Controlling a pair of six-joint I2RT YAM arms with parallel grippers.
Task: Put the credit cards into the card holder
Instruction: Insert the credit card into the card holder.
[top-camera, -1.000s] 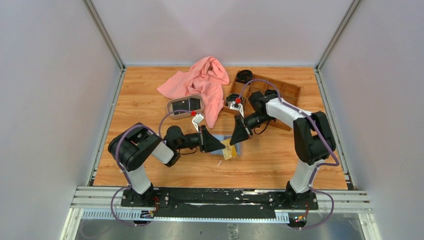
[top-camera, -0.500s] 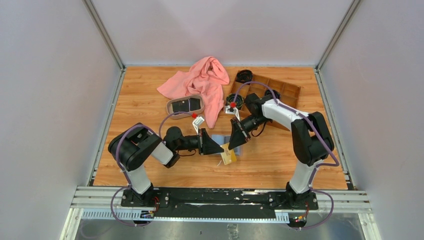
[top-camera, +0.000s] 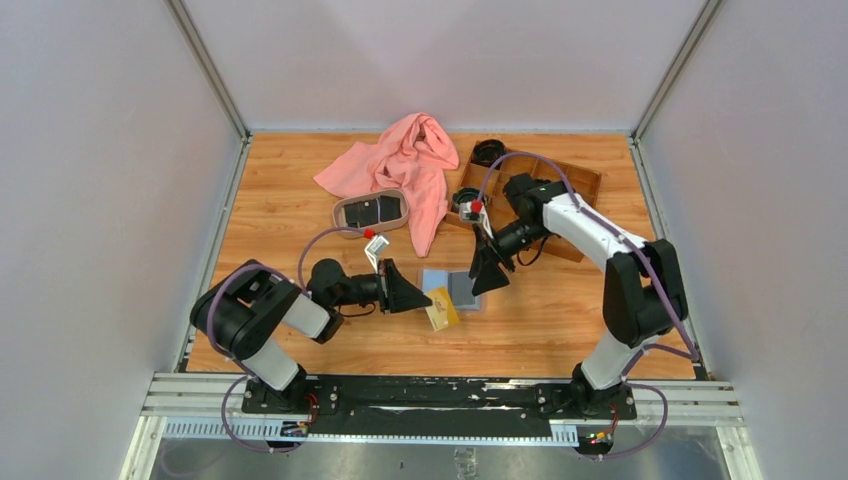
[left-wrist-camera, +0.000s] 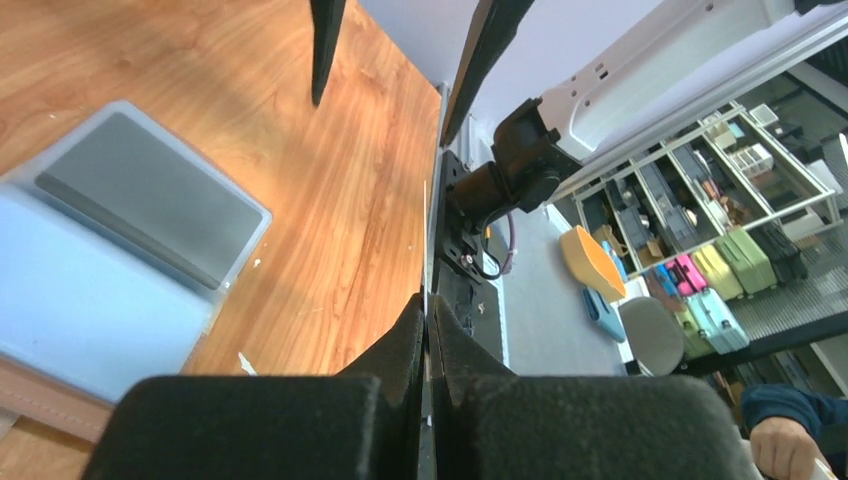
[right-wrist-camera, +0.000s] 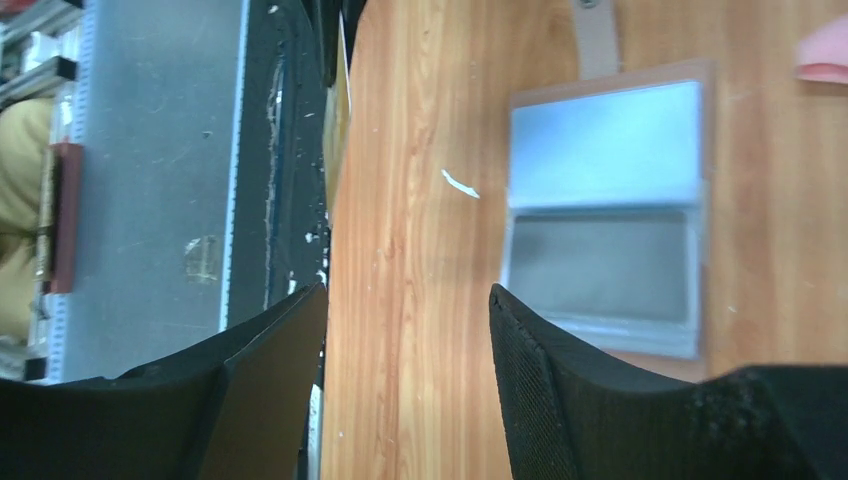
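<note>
The card holder (top-camera: 452, 288) lies open and flat on the table, its grey-blue pockets (right-wrist-camera: 600, 200) facing up. My left gripper (top-camera: 428, 298) is shut on a gold-tan credit card (top-camera: 442, 310), which sticks out by the holder's near left corner. In the left wrist view the holder (left-wrist-camera: 120, 230) is at the left and the card shows only as a thin edge between my pressed fingers (left-wrist-camera: 427, 300). My right gripper (top-camera: 488, 275) stands open just right of the holder, with only bare wood between its fingers (right-wrist-camera: 408, 295). Dark credit cards (top-camera: 370, 210) lie in the oval tray.
The oval beige-rimmed tray (top-camera: 340, 212) sits left of centre. A pink cloth (top-camera: 400, 160) is bunched behind it. The brown wooden compartment box (top-camera: 565, 180) stands at the back right under the right arm, with black round things (top-camera: 488, 152) near it.
My right gripper has opened and let go of the card holder, so the holder now lies open. The left gripper has shut on the gold-tan card and pulled back left.
</note>
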